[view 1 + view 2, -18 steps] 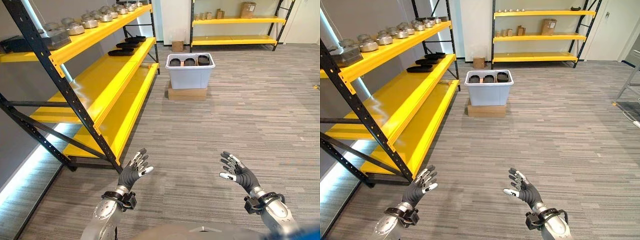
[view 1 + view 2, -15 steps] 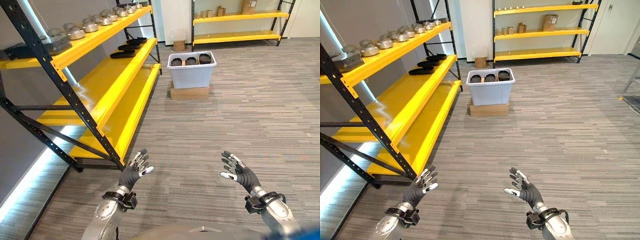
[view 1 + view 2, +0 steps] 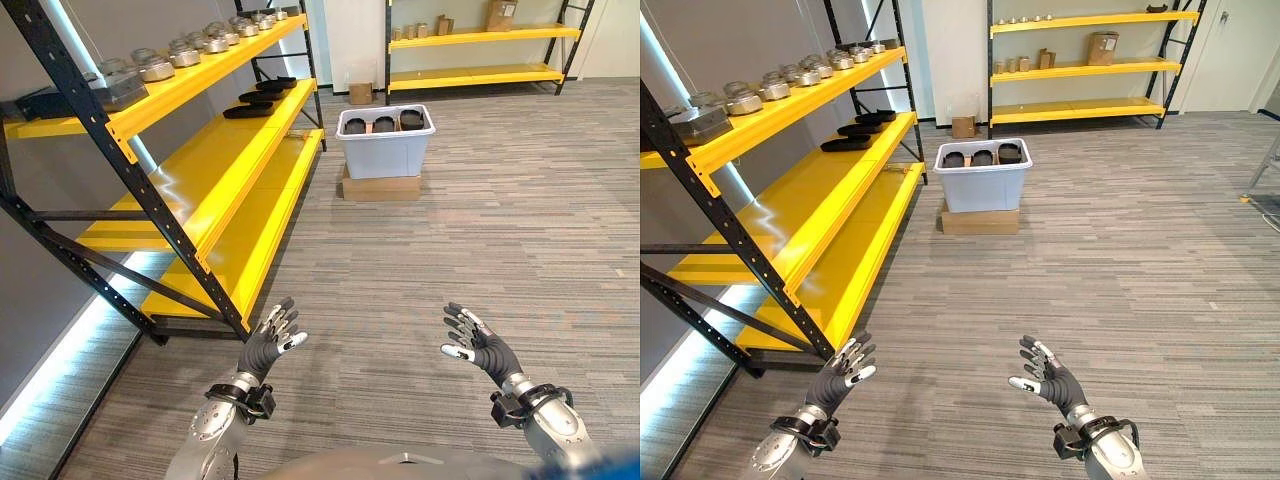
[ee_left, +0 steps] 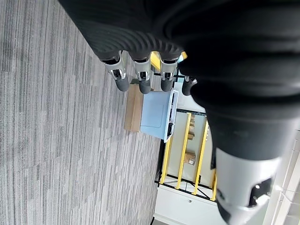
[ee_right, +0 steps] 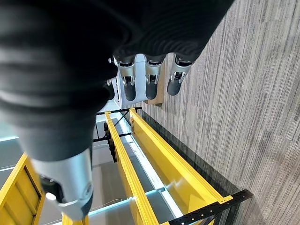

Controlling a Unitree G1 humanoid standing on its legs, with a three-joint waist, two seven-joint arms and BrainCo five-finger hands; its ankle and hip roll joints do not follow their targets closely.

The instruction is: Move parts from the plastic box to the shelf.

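Plastic box (image 3: 385, 150): pale grey-blue, open-topped, on a flat cardboard carton (image 3: 379, 186) on the grey striped carpet floor (image 3: 520, 240), far centre. Parts (image 3: 383, 124): three dark round pieces in a row inside the box, at its rim. Shelf (image 3: 215, 170): yellow boards on a black steel frame, along the left side, running from near to far; its far end stands just left of the box. Middle board, far end: flat black trays (image 3: 257, 98). Top board: row of metal lidded pots (image 3: 190, 46), with a dark case (image 3: 45, 97) at the near end. Second yellow rack (image 3: 480, 50) against the far wall, carrying cardboard boxes (image 3: 498, 14); a small carton (image 3: 360, 92) on the floor near it. Left robot hand (image 3: 270, 341): near left, fingers spread, holding nothing, just beside the shelf's near black upright (image 3: 140, 190). Right robot hand (image 3: 474, 340): near right, fingers spread, holding nothing. Both well apart from the box, with bare carpet between.
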